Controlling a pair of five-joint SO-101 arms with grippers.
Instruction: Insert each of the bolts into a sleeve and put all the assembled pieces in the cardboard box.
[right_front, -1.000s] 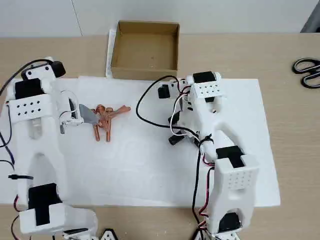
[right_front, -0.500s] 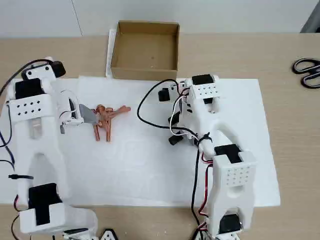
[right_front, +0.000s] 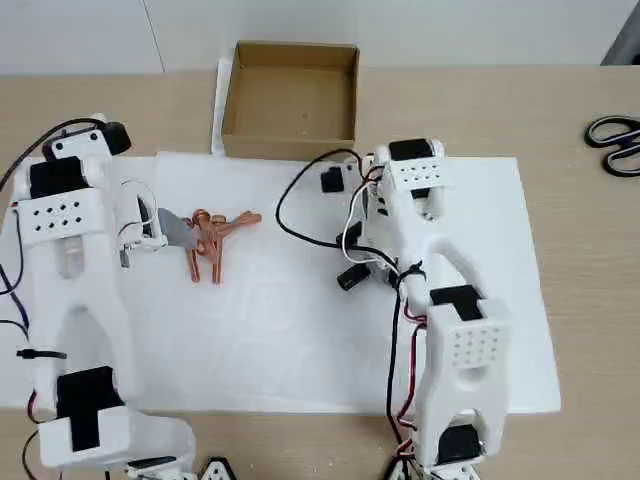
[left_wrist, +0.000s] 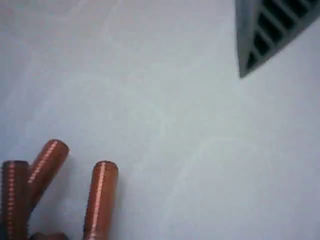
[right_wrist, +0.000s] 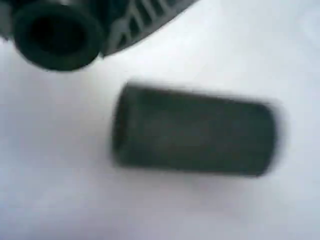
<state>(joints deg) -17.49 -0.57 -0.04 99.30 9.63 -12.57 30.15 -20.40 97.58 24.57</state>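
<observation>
Several copper bolts (right_front: 210, 240) lie in a small heap on the white mat, left of centre; their threaded ends (left_wrist: 100, 200) show in the left wrist view. My left gripper (right_front: 183, 233) sits just left of the heap, open and holding nothing, with one grey finger (left_wrist: 270, 35) above the mat. A black sleeve (right_wrist: 195, 130) lies on its side on the mat right below my right gripper (right_wrist: 145, 17). A second black sleeve (right_wrist: 55, 35) is seen end-on beside that gripper. The open cardboard box (right_front: 290, 140) stands at the back of the table with nothing in it.
The white mat (right_front: 300, 330) covers the middle of the wooden table. Black cables (right_front: 300, 200) loop from the right arm across the mat toward the box. Scissors (right_front: 615, 145) lie at the far right edge.
The right arm's wrist has shifted slightly, first toward the front, then back toward the box. The left arm and the bolts have not moved.
</observation>
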